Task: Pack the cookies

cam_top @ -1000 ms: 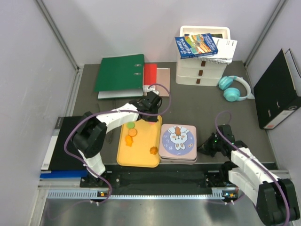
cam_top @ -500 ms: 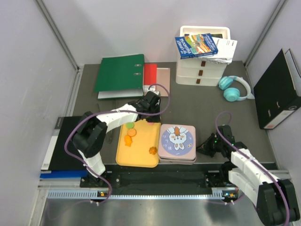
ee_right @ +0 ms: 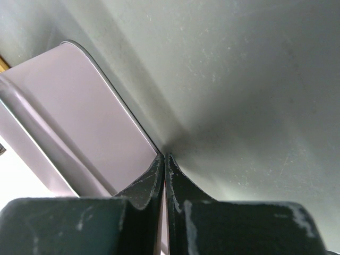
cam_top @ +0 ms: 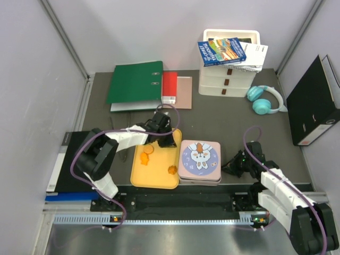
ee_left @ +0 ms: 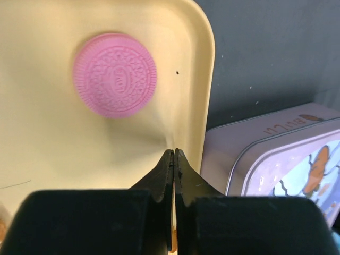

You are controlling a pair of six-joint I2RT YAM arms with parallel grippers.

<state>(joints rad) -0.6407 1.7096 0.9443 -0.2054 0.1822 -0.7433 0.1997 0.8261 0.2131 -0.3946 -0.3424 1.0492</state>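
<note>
The yellow tray (cam_top: 155,178) holds three orange cookies (cam_top: 149,150), (cam_top: 143,158), (cam_top: 172,170). My left gripper (cam_top: 168,140) is shut and empty over the tray's far right corner. In the left wrist view its tips (ee_left: 173,153) hang above the tray (ee_left: 48,143), just short of a pink round cookie (ee_left: 115,74). The closed pink tin with a bunny lid (cam_top: 201,159) sits right of the tray and also shows in the left wrist view (ee_left: 276,154). My right gripper (cam_top: 234,166) is shut and empty, its tips (ee_right: 163,156) low beside the tin's right side (ee_right: 69,117). Green and black cookies are hidden.
A green binder (cam_top: 135,82), a red booklet (cam_top: 169,85), white drawers with books (cam_top: 228,64) and teal headphones (cam_top: 264,100) lie at the back. A black binder (cam_top: 313,101) stands at the right. A black folder (cam_top: 71,159) lies at the left.
My left gripper has moved back from beyond the tray's far edge to over its far right corner, now covering the green cookie. The right arm has not moved.
</note>
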